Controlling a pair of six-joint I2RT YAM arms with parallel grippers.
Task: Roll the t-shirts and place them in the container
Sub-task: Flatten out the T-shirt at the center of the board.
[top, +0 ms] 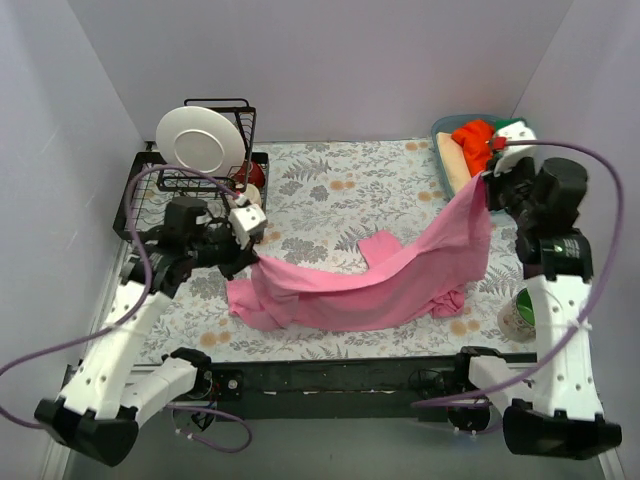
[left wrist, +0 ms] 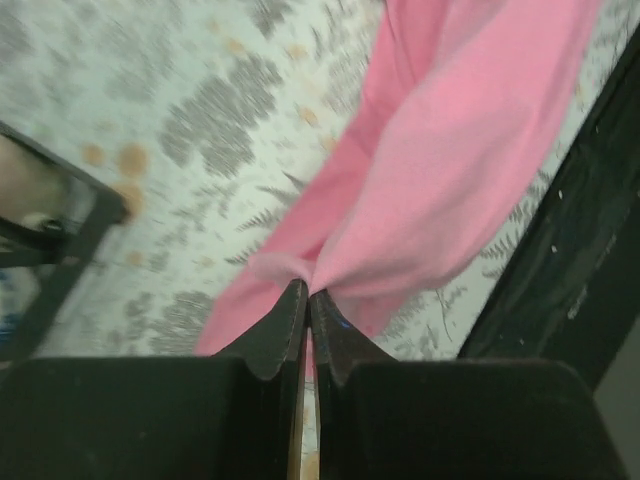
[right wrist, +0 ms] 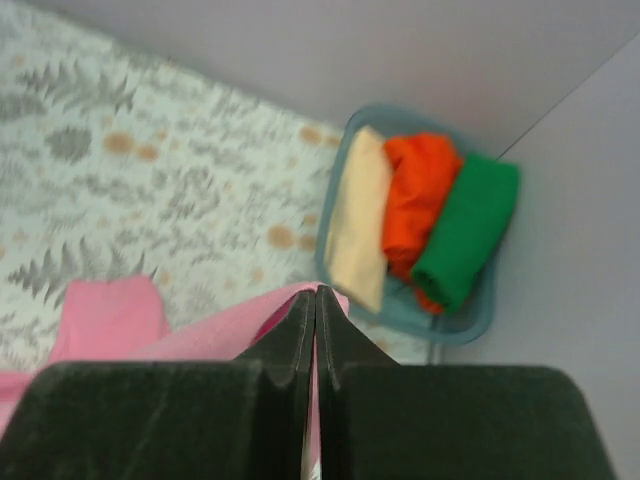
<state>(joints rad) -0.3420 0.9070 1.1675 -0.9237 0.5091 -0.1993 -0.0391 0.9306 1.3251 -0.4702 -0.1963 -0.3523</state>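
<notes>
Surface (top: 330, 180) centre carries your pink t-shirt (top: 400, 285), unrolled, stretched from nine o'clock up to two o'clock with its middle sagging onto the cloth. At one o'clock the bin (top: 440, 128) holds three rolled t-shirts (top: 472, 135), cream, red-orange and green, so by my reckoning only the pink one remains. Your left gripper (top: 255, 257) and right gripper (top: 488, 180) are each clamped tight on one end of it.
</notes>
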